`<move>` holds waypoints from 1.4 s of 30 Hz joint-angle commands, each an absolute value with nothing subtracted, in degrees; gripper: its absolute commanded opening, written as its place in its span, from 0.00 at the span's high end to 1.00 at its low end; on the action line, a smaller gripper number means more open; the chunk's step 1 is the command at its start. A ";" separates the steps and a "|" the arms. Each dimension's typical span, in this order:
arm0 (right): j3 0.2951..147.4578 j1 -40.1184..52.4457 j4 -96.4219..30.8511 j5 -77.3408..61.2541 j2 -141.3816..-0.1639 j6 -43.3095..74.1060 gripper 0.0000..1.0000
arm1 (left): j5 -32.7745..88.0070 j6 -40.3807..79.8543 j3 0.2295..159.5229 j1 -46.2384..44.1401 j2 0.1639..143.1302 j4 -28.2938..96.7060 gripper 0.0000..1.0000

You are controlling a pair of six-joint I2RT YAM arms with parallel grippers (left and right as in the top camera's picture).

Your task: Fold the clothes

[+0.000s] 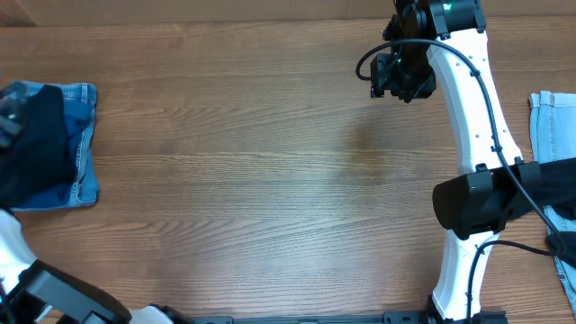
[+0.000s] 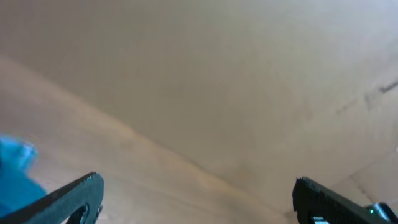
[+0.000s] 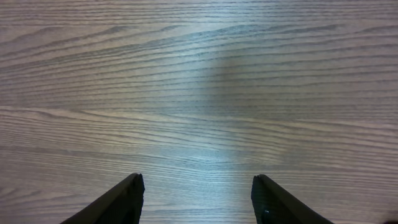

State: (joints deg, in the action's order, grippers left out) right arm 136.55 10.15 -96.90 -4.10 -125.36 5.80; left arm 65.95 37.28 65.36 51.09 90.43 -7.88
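A folded blue denim garment (image 1: 83,135) lies at the table's far left edge. My left gripper (image 1: 31,135) hovers over it, hiding a little of it. In the left wrist view the left gripper (image 2: 196,183) is open and empty, with a bit of the blue denim (image 2: 12,168) at the left edge. My right gripper (image 1: 402,76) is at the back of the table, right of centre, above bare wood. In the right wrist view the right gripper (image 3: 199,180) is open and empty over the wooden table (image 3: 199,81).
A pile of light blue jeans (image 1: 553,121) lies at the right edge of the table, partly behind the right arm's base (image 1: 477,202). The wooden tabletop (image 1: 252,180) spans the middle between the two garments.
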 commanded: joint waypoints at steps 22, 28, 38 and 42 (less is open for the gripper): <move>137.21 9.96 -96.82 -4.14 -123.35 6.02 0.40 | 20.45 16.95 63.77 40.47 103.28 24.95 0.00; 137.21 9.93 -96.05 -4.12 -123.35 6.02 0.35 | 25.93 7.55 69.01 35.11 97.58 30.11 0.00; 137.21 9.93 -89.12 -4.21 -123.35 6.07 0.00 | 0.78 -3.88 77.91 1.13 87.99 41.95 0.00; 137.21 9.52 -82.11 -6.09 -123.35 6.07 0.00 | 3.09 2.85 77.91 -4.38 87.99 40.86 0.00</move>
State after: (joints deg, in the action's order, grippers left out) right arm 136.49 10.15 -83.57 -5.21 -125.36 5.98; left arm 4.05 -1.61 76.90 -3.64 88.51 41.15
